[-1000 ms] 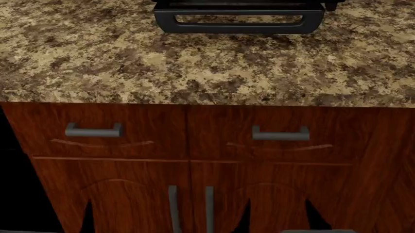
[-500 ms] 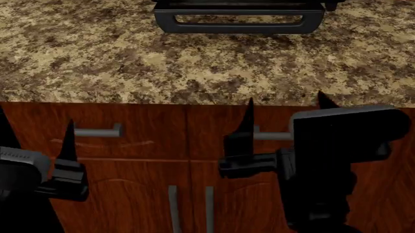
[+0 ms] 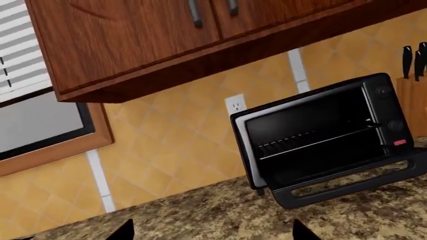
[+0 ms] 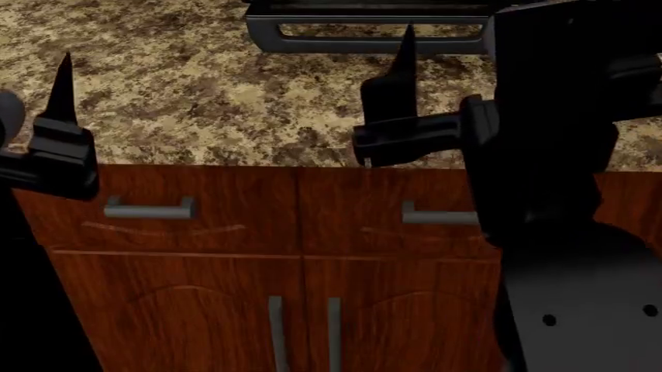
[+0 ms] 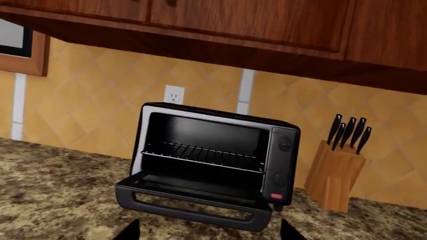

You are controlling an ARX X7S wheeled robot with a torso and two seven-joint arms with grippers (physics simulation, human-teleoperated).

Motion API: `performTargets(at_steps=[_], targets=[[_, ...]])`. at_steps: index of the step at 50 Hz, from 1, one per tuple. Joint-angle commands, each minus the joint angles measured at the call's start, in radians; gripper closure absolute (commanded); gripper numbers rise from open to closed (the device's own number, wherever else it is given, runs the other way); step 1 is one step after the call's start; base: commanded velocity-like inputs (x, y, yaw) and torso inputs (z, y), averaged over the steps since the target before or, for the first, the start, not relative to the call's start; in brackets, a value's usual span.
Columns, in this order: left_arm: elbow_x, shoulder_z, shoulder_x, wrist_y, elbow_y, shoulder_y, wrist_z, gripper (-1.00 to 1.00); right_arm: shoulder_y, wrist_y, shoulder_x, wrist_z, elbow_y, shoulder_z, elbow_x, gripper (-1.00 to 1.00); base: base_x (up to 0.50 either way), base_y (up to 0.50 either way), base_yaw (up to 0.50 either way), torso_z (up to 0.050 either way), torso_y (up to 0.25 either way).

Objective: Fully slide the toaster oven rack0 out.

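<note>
The toaster oven (image 5: pixel 213 167) sits centre frame on the bench (image 5: pixel 47 190), door dropped, with rack0 (image 5: pixel 200 155) seated mid-cavity. The right gripper (image 4: pixel 455 108) and left gripper (image 4: pixel 31 124) hang spread and empty near the bench edge. The thin wire rack looks light, stiff and slippery, so its grey front bar seems the best hold.

One toaster oven (image 5: pixel 213 165) holding one rack0 (image 5: pixel 200 156), one knife block (image 5: pixel 333 175) with five knives (image 5: pixel 348 131), one wall outlet (image 5: pixel 174 94).

Home kitchen: granite counter (image 5: pixel 47 175), knife block (image 5: pixel 333 175), cabinets (image 4: pixel 300 263).
</note>
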Motion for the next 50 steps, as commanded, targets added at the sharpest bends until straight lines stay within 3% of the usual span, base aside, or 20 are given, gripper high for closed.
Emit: performTargets(at_steps=[1,11,50], targets=[[-0.008,0.010,-0.009,-0.033,-0.027,-0.071,0.014,-1.00,0.067,0.028,0.012,-0.003,0.023,0.000,0.007,-1.00,0.00,0.00,0.00,0.000,0.000],[-0.014,0.018,-0.020,-0.075,-0.040,-0.123,0.026,-1.00,0.112,0.063,0.009,-0.009,0.033,0.014,0.023,-1.00,0.04,0.00,0.00,0.000,0.000],[-0.017,0.021,-0.035,-0.098,-0.009,-0.131,0.021,-1.00,0.118,0.083,0.024,0.002,0.015,0.012,0.044,-1.00,0.31,0.04,0.00,0.000,0.000]])
